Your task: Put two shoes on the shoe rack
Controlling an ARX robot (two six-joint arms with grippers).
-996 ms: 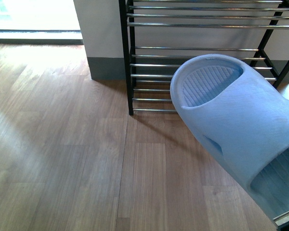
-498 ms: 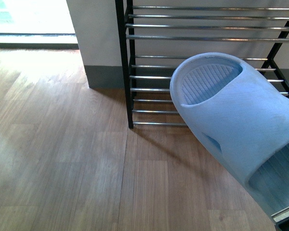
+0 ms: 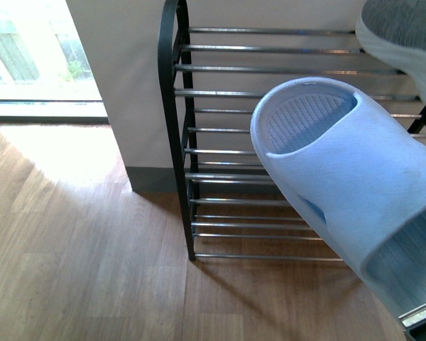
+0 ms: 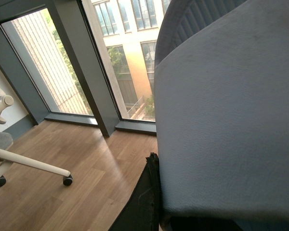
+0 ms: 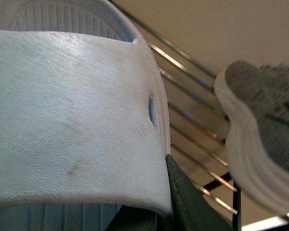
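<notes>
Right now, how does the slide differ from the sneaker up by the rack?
The slide is smooth pale blue rubber; the sneaker is grey knit with a white sole. The slide is open, ribbed footbed showing; the sneaker's upper is closed. The slide hangs in front of the rack; the sneaker is up at its top bars. Both are toward the rack's right side.

Front cam faces rack (image 3: 174, 128) from above, slide (image 3: 355, 192) v. close; R wrist cam shares both; L wrist faces window (image 4: 130, 53).
</notes>
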